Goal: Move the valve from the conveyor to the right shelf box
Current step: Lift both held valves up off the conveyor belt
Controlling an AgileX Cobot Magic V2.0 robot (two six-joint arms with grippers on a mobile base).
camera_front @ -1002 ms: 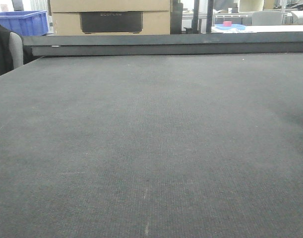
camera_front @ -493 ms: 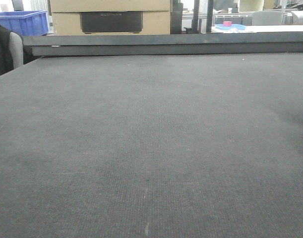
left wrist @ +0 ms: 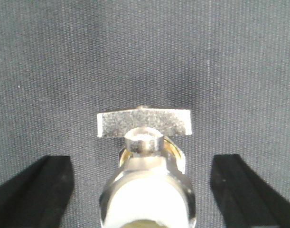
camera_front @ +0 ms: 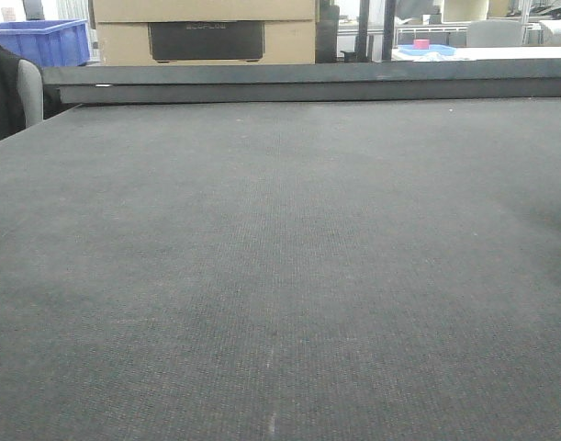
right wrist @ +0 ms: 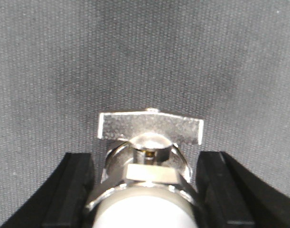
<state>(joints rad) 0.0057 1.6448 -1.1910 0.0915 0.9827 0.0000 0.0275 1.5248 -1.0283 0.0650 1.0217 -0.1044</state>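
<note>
right gripper (right wrist: 145, 159) down over the wide dark grey woven conveyor belt (camera_front: 280, 257), jaws clamped on the silver metal valve with flat t-handle (right wrist: 149, 129). left gripper (left wrist: 141, 161): jaws wide apart, a second silver valve (left wrist: 144, 124) between them, untouched. blue plastic crate (camera_front: 41, 41) far behind.

Dark grey conveyor (camera_front: 280, 276) with fine woven texture; on it, a shiny silver valve (right wrist: 149, 128); beyond it, a blue bin (camera_front: 41, 41) and a tan box (camera_front: 115, 41).
</note>
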